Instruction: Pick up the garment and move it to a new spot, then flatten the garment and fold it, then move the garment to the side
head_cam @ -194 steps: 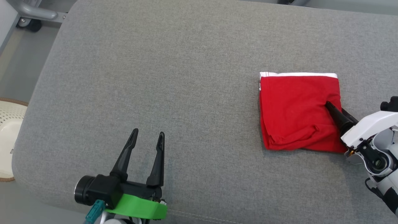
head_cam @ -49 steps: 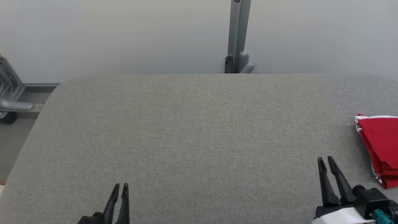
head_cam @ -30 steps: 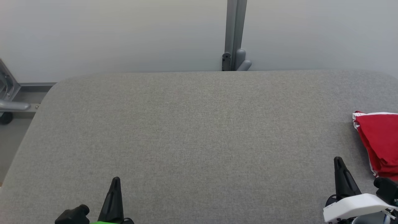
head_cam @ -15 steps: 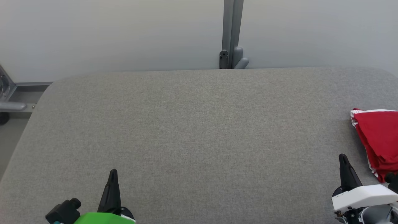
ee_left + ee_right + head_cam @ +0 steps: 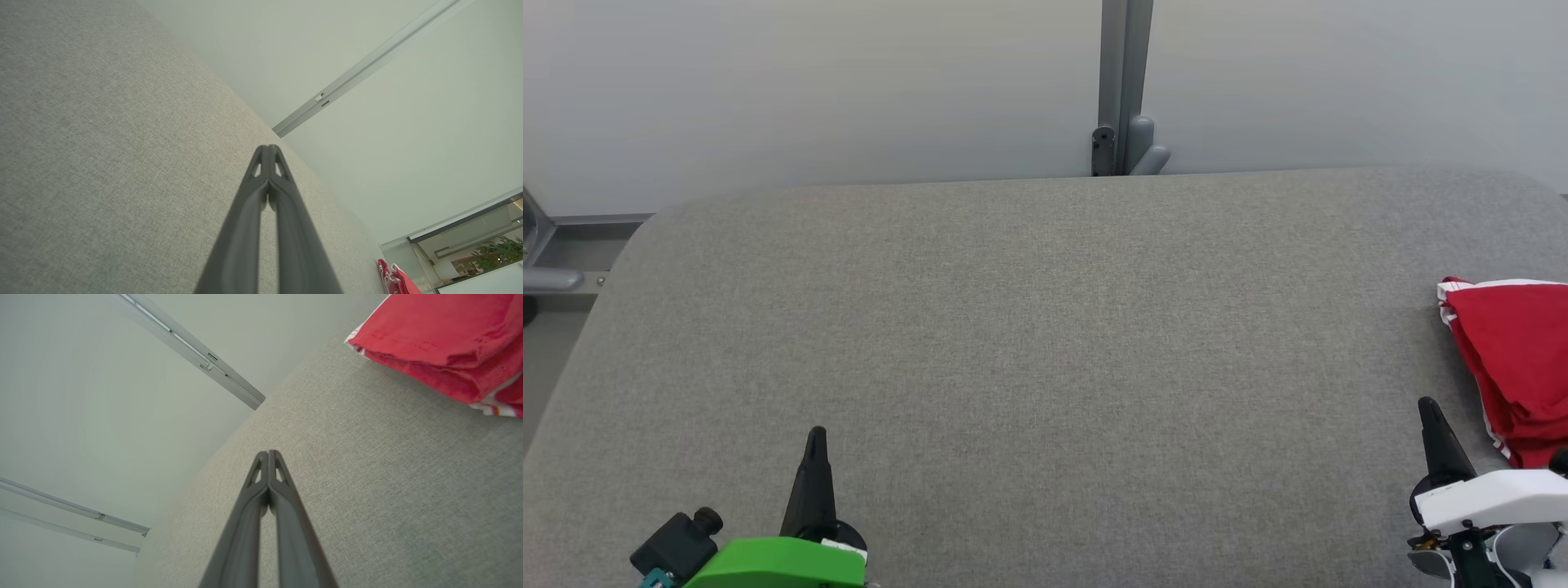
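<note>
Grey woven fabric covers the desk point(image 5: 1045, 327), and both arms sit low at its near edge. The left gripper point(image 5: 815, 437) rises from the near-left part of the desk, with a bright green band point(image 5: 776, 563) round its wrist, and its dark fingers point straight toward the far edge. Its jaws are pressed together, tip against tip, with nothing between them; the left wrist view shows the two fingers meeting in a single point above the cloth. The right gripper point(image 5: 1427, 406) stands at the near-right part of the desk, on a white wrist casing point(image 5: 1494, 498), and points the same way. Its jaws are likewise pressed together and hold nothing.

The garment point(image 5: 1515, 359) lies on the desk at its right edge, just beside the right gripper and a little farther in, not touching it. It is red with a narrow white trim, folded into a compact stack whose layered edges show in the right wrist view. The head view cuts off its right side.

Behind the far edge of the desk a grey metal post point(image 5: 1123, 82) stands against a pale wall point(image 5: 809, 82).
</note>
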Controlling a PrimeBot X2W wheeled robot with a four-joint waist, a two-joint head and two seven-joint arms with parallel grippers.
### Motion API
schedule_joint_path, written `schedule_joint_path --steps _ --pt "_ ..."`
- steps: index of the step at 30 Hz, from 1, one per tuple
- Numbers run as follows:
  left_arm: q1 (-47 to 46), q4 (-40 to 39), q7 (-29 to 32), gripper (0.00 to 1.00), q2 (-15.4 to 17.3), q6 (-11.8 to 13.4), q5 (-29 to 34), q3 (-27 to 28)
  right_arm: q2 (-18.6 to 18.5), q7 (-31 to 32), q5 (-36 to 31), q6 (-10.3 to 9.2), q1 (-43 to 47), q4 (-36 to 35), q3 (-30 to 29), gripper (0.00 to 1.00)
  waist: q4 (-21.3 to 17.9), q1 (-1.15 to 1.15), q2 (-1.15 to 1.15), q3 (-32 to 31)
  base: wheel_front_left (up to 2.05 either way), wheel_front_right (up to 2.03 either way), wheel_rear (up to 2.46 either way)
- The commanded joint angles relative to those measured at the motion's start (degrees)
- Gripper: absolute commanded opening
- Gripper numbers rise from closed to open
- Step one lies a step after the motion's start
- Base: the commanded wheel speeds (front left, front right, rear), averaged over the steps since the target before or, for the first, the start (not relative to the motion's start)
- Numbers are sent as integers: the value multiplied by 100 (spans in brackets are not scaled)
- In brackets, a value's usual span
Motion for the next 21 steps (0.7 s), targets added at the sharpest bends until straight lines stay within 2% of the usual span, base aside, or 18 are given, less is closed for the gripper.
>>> schedule_joint_path --steps 1,21 --pt "-174 -29 28 0 9 -32 -189 13 -56 66 195 0 -169 -14 -58 0 -7 0 0 6 0 0 0" --pt "-442 93 150 0 6 -93 -1383 12 -62 571 1437 0 -449 258 -331 0 -92 0 0 76 0 0 0"
